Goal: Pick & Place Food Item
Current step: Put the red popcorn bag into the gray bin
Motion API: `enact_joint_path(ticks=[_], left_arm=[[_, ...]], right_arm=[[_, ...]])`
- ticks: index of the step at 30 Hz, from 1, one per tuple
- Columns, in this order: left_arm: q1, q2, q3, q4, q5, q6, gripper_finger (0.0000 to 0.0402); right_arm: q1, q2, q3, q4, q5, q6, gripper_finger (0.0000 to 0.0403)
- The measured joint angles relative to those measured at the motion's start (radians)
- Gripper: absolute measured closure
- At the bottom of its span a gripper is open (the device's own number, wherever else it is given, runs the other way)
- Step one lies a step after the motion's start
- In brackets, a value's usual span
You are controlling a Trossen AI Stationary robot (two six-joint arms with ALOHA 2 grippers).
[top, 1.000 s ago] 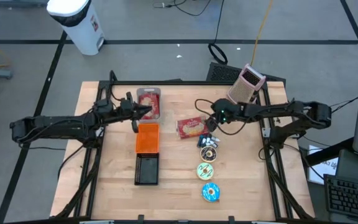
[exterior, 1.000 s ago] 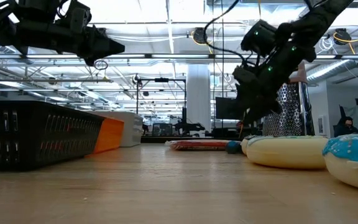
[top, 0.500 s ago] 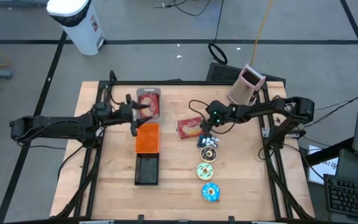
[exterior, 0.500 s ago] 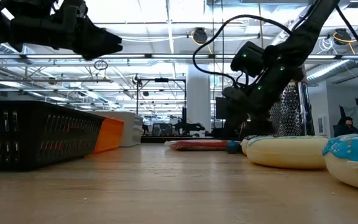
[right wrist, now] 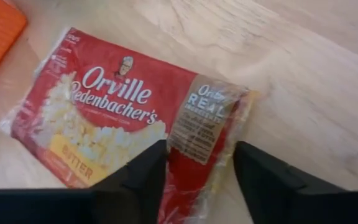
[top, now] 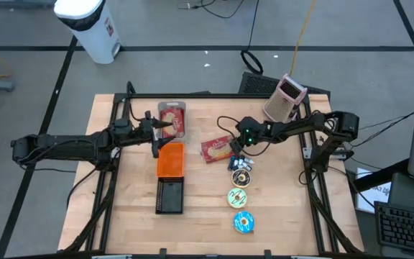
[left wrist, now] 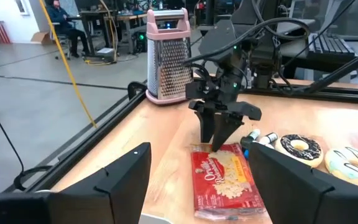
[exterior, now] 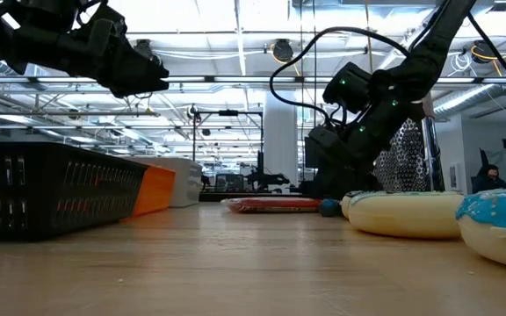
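The wooden surface [top: 121,180] carries everything. On it lies a long tray with an orange half [top: 169,159] and a black half [top: 169,196], end to end. Beyond the orange half lies one red food packet [top: 172,119]. At the far right corner stands a pink grater [top: 284,98].

The left gripper [top: 165,127] hangs above that first packet, near the orange half; its jaws stand apart and hold nothing. The right gripper [right wrist: 194,163] is low over the middle of the surface, and its jaws straddle the edge of the popcorn bag [top: 216,149], which lies flat beside the orange half. Whether the jaws already press the bag, I cannot tell.

Near the bag lie three donuts in a row: a dark one [top: 241,178], a pale one [top: 237,197] and a blue one [top: 244,223].
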Motion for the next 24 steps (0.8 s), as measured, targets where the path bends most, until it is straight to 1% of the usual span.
enact_joint_path(ticks=[4,9,10,15,20,22,24], left_arm=[[0.0,0.0,0.0,0.0,0.0,-0.01,0.015],[0.0,0.0,0.0,0.0,0.0,-0.059,0.0158],[0.0,0.0,0.0,0.0,0.001,-0.071,0.0157],[0.0,0.0,0.0,0.001,0.006,-0.119,0.0157],[0.0,0.0,0.0,0.004,0.001,-0.185,0.016],[0.0,0.001,0.0,0.018,-0.014,-0.229,0.016],[0.0,0.014,0.0,0.051,-0.018,-0.272,0.016]], right_arm=[[0.0,0.002,-0.001,-0.001,0.015,-0.028,0.0297],[0.0,0.003,-0.002,0.012,0.017,-0.106,0.0381],[0.0,0.003,-0.002,0.024,0.016,-0.126,0.0391],[0.008,-0.038,-0.005,0.112,0.016,-0.266,0.0399],[0.057,-0.151,-0.004,0.201,0.024,-0.481,0.0401],[0.1,-0.202,-0.004,0.217,0.067,-0.603,0.0402],[0.154,-0.24,-0.004,0.242,0.126,-0.758,0.0402]])
